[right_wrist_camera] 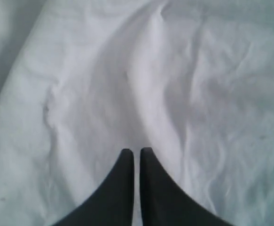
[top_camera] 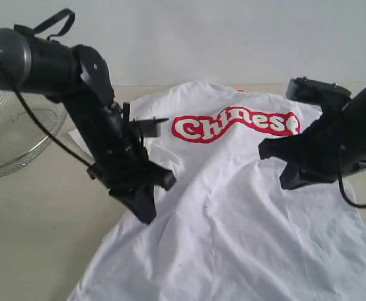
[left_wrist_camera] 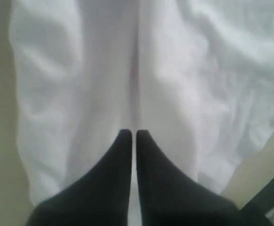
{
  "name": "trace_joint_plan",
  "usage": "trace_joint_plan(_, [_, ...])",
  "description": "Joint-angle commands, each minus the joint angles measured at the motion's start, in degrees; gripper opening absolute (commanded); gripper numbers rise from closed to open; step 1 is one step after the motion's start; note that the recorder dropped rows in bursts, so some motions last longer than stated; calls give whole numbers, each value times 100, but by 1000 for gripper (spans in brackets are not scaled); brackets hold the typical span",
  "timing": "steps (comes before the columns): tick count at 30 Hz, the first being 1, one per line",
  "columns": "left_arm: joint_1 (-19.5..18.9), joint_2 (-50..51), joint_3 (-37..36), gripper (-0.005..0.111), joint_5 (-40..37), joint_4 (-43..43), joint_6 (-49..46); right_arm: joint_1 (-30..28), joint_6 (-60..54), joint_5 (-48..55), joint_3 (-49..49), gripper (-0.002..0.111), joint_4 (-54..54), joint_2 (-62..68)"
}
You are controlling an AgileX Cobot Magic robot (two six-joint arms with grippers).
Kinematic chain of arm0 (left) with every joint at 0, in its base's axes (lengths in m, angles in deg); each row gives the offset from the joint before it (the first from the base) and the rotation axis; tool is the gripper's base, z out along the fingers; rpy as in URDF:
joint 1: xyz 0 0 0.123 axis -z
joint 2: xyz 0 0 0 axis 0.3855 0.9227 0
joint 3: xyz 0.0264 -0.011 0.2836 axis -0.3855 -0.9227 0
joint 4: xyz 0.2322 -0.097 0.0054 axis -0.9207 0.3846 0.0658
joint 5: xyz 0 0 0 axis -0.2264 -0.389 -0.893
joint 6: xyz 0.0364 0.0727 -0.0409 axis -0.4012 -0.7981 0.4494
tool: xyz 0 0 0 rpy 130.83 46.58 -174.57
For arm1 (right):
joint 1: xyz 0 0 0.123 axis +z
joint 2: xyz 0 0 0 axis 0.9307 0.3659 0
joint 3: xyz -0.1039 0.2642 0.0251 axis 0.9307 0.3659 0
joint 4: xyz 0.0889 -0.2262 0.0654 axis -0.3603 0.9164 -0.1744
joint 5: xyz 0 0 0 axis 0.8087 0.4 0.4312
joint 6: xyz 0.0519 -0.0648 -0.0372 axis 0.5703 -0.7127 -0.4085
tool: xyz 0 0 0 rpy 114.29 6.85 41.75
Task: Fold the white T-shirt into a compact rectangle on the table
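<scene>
The left gripper [left_wrist_camera: 133, 134] had its two black fingers closed tight. A ridge of white cloth ran below their tips, and the gripper held nothing. The right gripper [right_wrist_camera: 137, 151] was closed in the same way, and the same cloth lay below its empty tips.

In the exterior view, the left gripper was at the left side of the T-shirt and the right gripper at the right side, well apart. The cloth lay beneath each one. The T-shirt lay spread on the table [top_camera: 38, 219], wrinkled. Its red lettering [top_camera: 236, 124] faced up on the far part, between the two arms. A small orange tag [top_camera: 239, 89] showed at the far edge.

A wire basket [top_camera: 13, 138] stood on the table at the left, beside the left arm and apart from the T-shirt. It was only partly in view. Through its mesh only the table surface showed.
</scene>
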Motion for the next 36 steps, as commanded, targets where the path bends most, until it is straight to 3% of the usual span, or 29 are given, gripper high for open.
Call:
trace_joint_plan(1, [196,-340,-907,4,563,-35,57,292,-13,-168,659,0,-7,-445])
trace_joint_plan(6, [274,-747,-1832,4,819,35,57,289,53,-403,1323,0,162,-612])
trace_joint_plan(14, [274,-1307,-2725,4,1249,259,57,289,226,-733,2037,0,520,-612])
trace_joint_plan(19, [274,-1495,-2983,4,1266,473,-46,289,340,-1135,2228,0,509,-612])
trace_joint_plan(26, [274,-1989,-3372,4,1481,1550,-822,289,326,-1300,2228,0,532,-499])
trace_joint_plan(31, [274,-2030,-3643,4,1714,1587,-893,289,326,-1478,2228,0,499,-25])
trace_joint_plan(36, [274,-2030,-3679,4,1714,1609,-1001,289,315,-1016,2228,0,499,-20])
